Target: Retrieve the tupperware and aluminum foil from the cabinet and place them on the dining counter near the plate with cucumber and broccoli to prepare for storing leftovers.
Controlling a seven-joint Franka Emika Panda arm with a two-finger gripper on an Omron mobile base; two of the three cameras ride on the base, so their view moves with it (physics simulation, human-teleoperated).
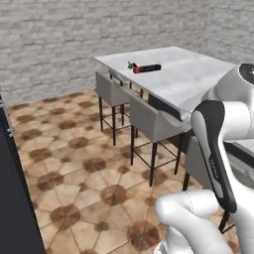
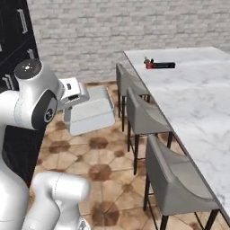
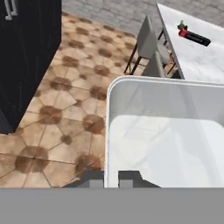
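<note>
The arm's two-finger gripper [image 3: 111, 178] is clamped on the near rim of the shallow pale grey translucent plastic tupperware box [image 2: 90, 114], one dark tip each side of the wall in the hand view. In the right base view the box hangs in the air off the gripper [image 2: 68, 107], roughly level, over the brown patterned tile floor [image 2: 101, 155], beside the row of grey upholstered stools [image 2: 143, 114] but not touching them. Hand view: box [image 3: 166, 131] is in the foreground w/ floor [image 3: 65, 100] under it and a black matte cupboard front [image 3: 26, 52] off to one side.

The long white marble dining table [image 1: 183, 74] w/ faint grey veins runs along the stools [image 1: 149, 121]. Near its far end lies the long narrow black aluminum foil carton [image 1: 147, 68] w/ a red end, flat on the slab. Just beside it, touching or nearly so, sits a small dark green item [image 1: 131, 64]; too small to tell what it is. Same pair in the right base view, carton [image 2: 161, 65] w/ green bit [image 2: 146, 60] at its end, and in the hand view, carton [image 3: 194, 37]. Tupperware is well apart from the carton and not over the table [image 2: 197, 99].
</note>
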